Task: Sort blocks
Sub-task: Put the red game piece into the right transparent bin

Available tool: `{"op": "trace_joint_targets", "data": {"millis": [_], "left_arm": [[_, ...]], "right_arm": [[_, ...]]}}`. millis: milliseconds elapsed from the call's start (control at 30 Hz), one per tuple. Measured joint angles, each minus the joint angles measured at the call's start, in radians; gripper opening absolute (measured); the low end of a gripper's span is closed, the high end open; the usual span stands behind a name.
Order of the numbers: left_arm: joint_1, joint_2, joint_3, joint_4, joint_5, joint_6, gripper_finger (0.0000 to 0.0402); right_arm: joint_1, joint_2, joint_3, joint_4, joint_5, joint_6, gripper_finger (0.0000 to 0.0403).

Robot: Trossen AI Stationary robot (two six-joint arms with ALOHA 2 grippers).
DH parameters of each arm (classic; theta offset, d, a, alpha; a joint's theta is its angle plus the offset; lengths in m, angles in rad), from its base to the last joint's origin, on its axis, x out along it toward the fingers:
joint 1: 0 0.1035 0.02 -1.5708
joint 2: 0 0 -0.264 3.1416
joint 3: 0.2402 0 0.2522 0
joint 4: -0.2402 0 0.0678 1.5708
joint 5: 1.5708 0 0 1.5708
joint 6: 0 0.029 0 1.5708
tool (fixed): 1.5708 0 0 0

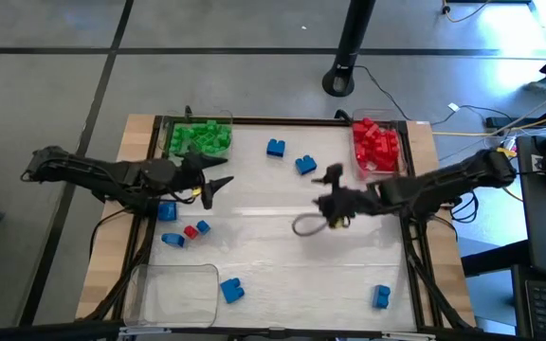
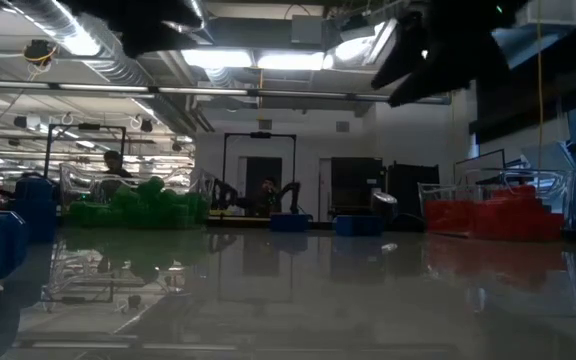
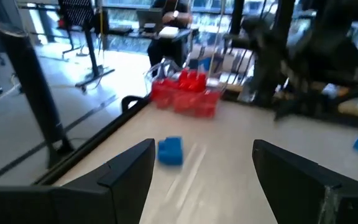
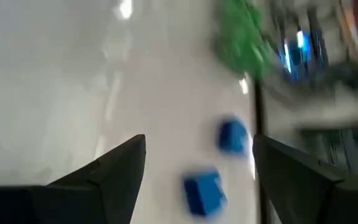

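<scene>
The right end effector (image 1: 328,192) hovers over the middle of the surface (image 1: 282,265) with its fingers spread and nothing between them; its wrist view looks down on two blue blocks (image 4: 232,135) lying just beside each other; these are probably the pair (image 1: 305,166) near the far edge; the left end effector (image 1: 212,180) is moving, also spread and empty, beside the green pile (image 1: 202,137); red blocks fill the far right tray (image 1: 377,144), and other blue ones lie scattered at the left (image 1: 167,212) and along the near edge (image 1: 380,296); the step in hand looks like a reach for one blue block; it is best to centre on a single piece, come straight down, keep the fingers clear of its neighbour, and close only once both sides are bracketed
</scene>
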Motion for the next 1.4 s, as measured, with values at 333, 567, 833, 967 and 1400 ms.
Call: {"op": "trace_joint_targets", "data": {"millis": [333,567,833,967,1400], "left_arm": [[-0.007,0.179,0.000,0.416,0.002,0.124,0.0261],[0.006,0.263,0.011,0.598,0.000,0.166,0.0261],[-0.089,0.271,0.242,0.007,-0.087,0.047,0.0261],[-0.139,0.284,0.396,-0.398,-0.083,-0.147,0.0261],[-0.218,0.416,0.493,-1.255,0.249,-0.825,0.0261]], "right_arm": [[0.024,0.005,-0.358,0.755,-0.329,-0.195,0.0295],[0.106,0.005,-0.381,0.717,-0.464,-0.178,0.0295],[0.262,0.010,-0.380,0.634,-0.349,-0.127,0.0296],[0.312,0.032,-0.380,0.630,-0.237,-0.117,0.0296],[0.267,0.108,-0.380,0.625,-0.119,-0.071,0.0296]]}}
